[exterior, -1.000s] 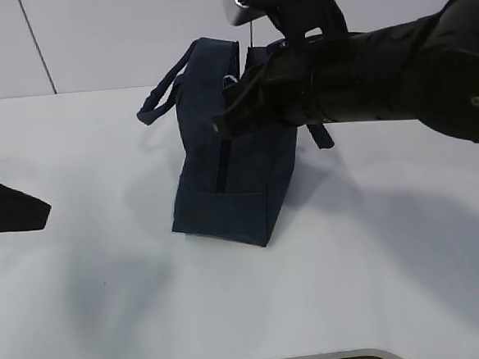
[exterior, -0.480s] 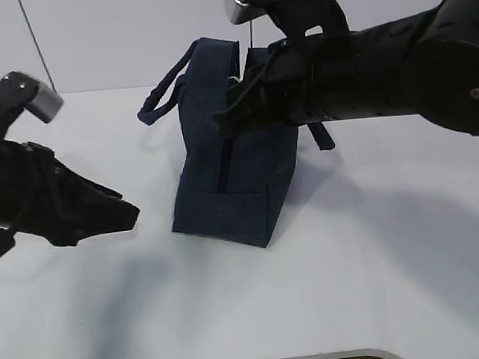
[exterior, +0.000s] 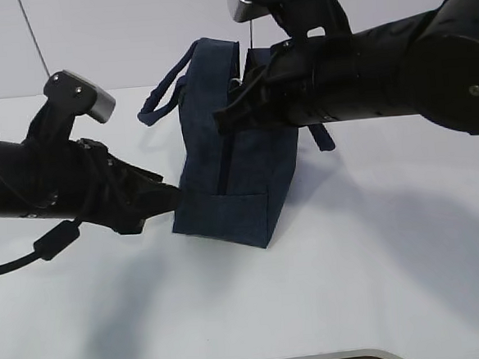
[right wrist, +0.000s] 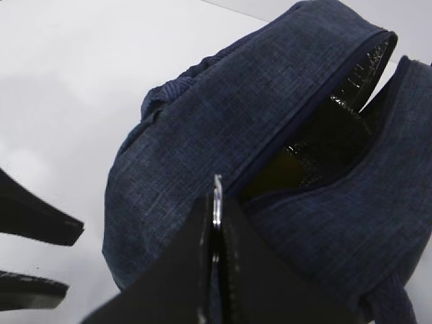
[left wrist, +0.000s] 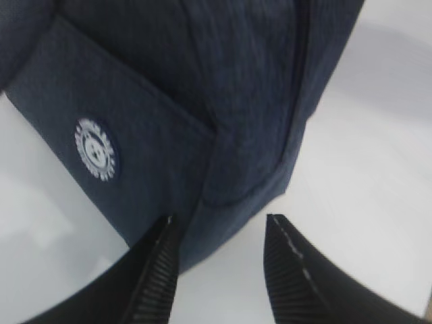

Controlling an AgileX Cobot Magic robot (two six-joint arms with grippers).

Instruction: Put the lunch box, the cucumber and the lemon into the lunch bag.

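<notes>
The left gripper [exterior: 171, 198] has swung in, jaws apart, to the lunch bag's [exterior: 231, 176] near-left corner. The right gripper [right wrist: 216, 223] stays clenched on the zipper ring [right wrist: 217, 199]; likely bracing to unzip further.

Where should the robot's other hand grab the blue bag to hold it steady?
Probably the lunch bag's bottom corner, coming in low from the left side. In the left wrist view that corner already sits between the left gripper's open jaws, and the fabric there makes a narrow edge to pinch. The right gripper is shut on the silver zipper ring.

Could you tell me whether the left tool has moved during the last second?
Yes: the left tool has come rightward, up to the lunch bag's lower left corner.
</notes>
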